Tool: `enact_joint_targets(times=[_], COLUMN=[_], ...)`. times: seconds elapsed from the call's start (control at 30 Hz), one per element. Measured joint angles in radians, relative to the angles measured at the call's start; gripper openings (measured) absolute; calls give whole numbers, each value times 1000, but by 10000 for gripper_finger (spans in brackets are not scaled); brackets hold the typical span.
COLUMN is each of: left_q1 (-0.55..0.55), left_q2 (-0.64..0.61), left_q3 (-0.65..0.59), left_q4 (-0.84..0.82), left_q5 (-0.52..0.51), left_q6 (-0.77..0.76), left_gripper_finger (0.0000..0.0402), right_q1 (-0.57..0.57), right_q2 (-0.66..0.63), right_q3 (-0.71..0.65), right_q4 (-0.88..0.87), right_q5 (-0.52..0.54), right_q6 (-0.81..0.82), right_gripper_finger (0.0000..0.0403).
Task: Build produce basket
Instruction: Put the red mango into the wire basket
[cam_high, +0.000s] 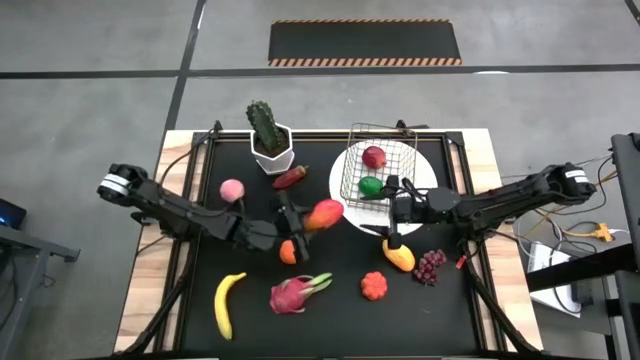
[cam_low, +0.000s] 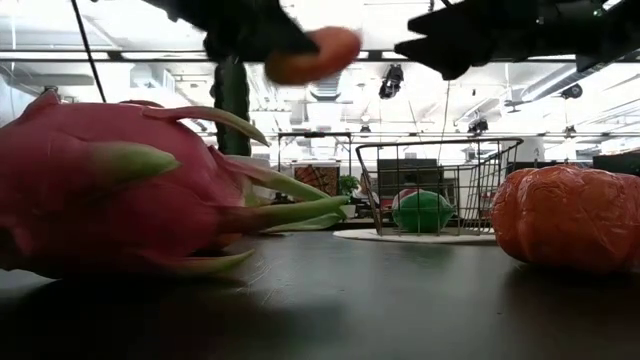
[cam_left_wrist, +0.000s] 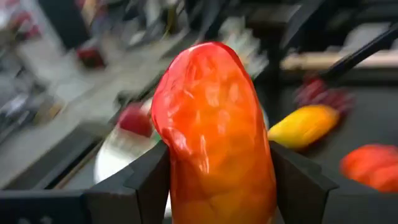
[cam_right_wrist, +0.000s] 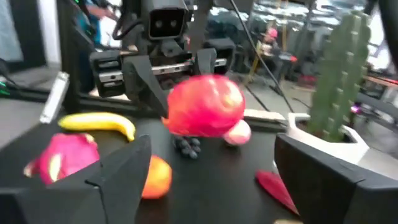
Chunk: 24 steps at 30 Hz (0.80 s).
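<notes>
Two fruits already sit in the basket from overhead, a red pomegranate and a green lime. My left gripper pinches the mango just short of the basket's near rim, off the mat. My right gripper waits beside the basket, fingers spread. Low down, I see the mango high above the dragon fruit, clear air beneath. Left wrist: fingers press both mango flanks. Right wrist: open fingers frame the mango.

Robotics lab — concrete floor, hazard-striped mat, ceiling lights.
</notes>
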Motion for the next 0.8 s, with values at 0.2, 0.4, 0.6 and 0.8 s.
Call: enact_joint_targets(times=[0.2, 0.4, 0.6, 0.8], left_q1=[-7, 1, 5, 7], left_q2=[68, 123, 171, 184], left_q3=[-17, -23, -24, -24], left_q4=[292, 466, 625, 665], left_q5=[106, 108, 123, 125], left_q6=[191, 268, 317, 329], left_gripper_finger=[212, 212, 212, 212], right_q1=[0, 0, 0, 0], right_q2=[164, 307, 408, 453], right_q3=[0, 27, 116, 178], right_q4=[347, 663, 727, 727], right_q5=[-131, -207, -192, -192], right_q6=[56, 96, 98, 116], right_gripper_finger=[348, 340, 328, 325])
